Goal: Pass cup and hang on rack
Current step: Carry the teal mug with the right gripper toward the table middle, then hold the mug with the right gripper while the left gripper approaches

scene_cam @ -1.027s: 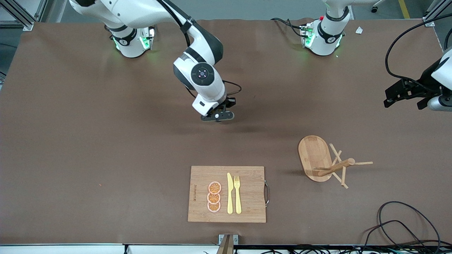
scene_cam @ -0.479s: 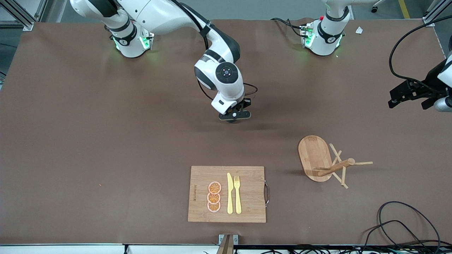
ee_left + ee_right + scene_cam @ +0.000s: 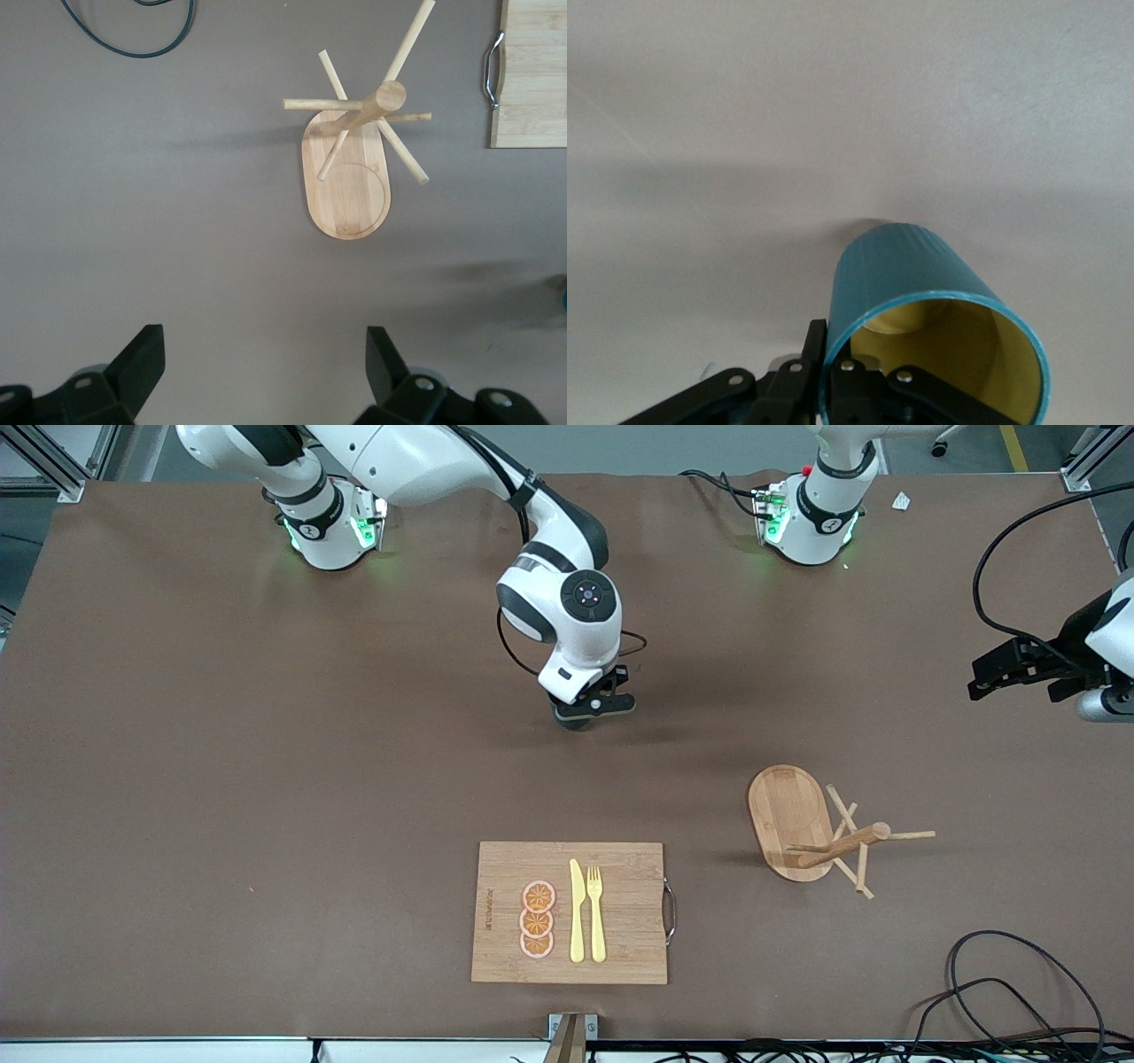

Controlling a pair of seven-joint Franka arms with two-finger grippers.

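Note:
The cup (image 3: 921, 274) is dark teal with a yellow inside. My right gripper (image 3: 833, 354) is shut on its rim, one finger inside the wall and one outside. In the front view that gripper (image 3: 592, 707) hangs over the bare middle of the table, and the hand hides most of the cup. The rack (image 3: 788, 824), a light wooden mug tree on an oval base, stands toward the left arm's end, with its post and pegs (image 3: 381, 97) showing in the left wrist view. My left gripper (image 3: 997, 669) hovers open and empty at the table's edge, its fingers (image 3: 146, 354) spread wide.
A wooden cutting board (image 3: 569, 912) with orange slices, a yellow knife and a fork lies nearer the front camera than the right gripper. Black cables (image 3: 1019, 983) coil at the near corner by the left arm's end. A cable loop (image 3: 133, 35) shows in the left wrist view.
The right arm has carried the cup toward the left arm's end of the table. The left gripper has barely shifted and stays open.

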